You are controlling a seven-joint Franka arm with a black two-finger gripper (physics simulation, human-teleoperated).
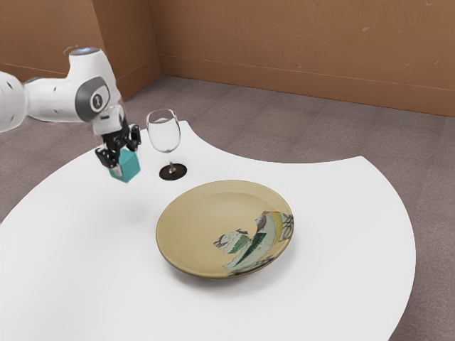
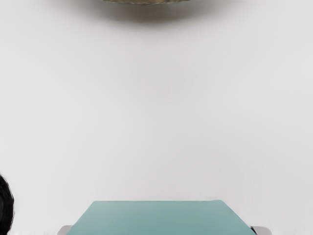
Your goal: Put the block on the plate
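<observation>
Block (image 1: 126, 169), teal, is hanging in your gripper (image 1: 126, 161) above the white table (image 1: 78, 241), and you are keeping it well apart from the plate (image 1: 195, 224). Your fingers are closing on it from two sides, set only as wide as the block; the wrist view is showing a bit of grey fingertip (image 2: 262, 230) at each side of it. In the exterior view, a clear wine glass (image 1: 164, 135) is standing upright on its black foot (image 1: 179, 171), just to the block's right. The tan plate is lying farther right and nearer the camera, showing a painted pattern along part of its rim.
</observation>
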